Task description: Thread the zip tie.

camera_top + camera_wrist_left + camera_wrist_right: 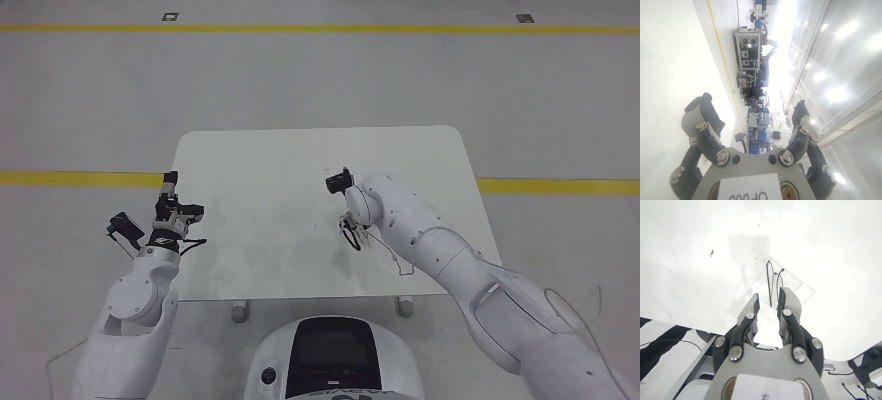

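Currently the right arm [430,240] is bent in from the robot's right side across the tabletop [260,180]. Its wrist is tipped down, so the right jaws are aimed steeply at the surface.

Right jaws are set narrow, part-open. The ribbed pads [780,300] are seen facing each other across a gap, with nothing gripped.

Black zip ties are laid just ahead of the right jaws' tips, on a clear tray [802,289]:
- The straight zip tie [768,281] is lined up with the gap, its near end seen between the tips. Contact with the pads cannot be told.
- The curved zip tie [779,276] is laid just beside it, ahead of one pad.
- Heads of both are turned to the end far from the jaws.
- Whether more than two ties are there cannot be told.

The left arm [140,290] is held up at the tabletop's left edge with the forearm raised. The left jaws are pointed away from the robot, roughly level, out along the tabletop edge toward the room. They are spread wide, fingers [704,113] well apart, with nothing held between. The zip ties are well apart from the left jaws, off to their side.
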`<state>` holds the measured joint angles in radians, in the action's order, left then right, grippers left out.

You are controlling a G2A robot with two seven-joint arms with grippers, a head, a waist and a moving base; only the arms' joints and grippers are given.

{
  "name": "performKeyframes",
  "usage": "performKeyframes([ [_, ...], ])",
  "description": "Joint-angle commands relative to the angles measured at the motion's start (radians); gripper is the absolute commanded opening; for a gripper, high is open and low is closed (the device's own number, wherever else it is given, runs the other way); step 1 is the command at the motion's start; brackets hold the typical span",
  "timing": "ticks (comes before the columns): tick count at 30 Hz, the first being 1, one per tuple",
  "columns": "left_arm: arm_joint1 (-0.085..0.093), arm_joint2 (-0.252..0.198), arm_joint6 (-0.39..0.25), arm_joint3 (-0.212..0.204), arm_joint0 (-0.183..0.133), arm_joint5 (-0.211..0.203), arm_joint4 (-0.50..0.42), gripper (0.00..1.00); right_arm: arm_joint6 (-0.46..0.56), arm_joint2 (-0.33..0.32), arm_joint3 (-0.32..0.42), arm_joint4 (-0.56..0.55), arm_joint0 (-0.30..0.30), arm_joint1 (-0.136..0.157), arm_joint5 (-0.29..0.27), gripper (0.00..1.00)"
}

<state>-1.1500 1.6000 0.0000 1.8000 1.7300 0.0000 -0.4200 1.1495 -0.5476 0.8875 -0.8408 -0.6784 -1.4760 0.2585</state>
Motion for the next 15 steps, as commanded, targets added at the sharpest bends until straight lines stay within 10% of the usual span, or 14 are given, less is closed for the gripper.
performKeyframes([
  [1, 0.000, 0.000, 0.000, 0.000, 0.000, 0.000, 0.000, 1.00, -0.012, 0.005, -0.028, 0.005, 0.004, -0.011, -0.002, 0.25],
  [15, 0.000, 0.000, 0.000, 0.000, 0.000, 0.000, 0.000, 1.00, -0.085, 0.021, -0.203, 0.040, 0.034, -0.080, -0.042, 0.15],
])
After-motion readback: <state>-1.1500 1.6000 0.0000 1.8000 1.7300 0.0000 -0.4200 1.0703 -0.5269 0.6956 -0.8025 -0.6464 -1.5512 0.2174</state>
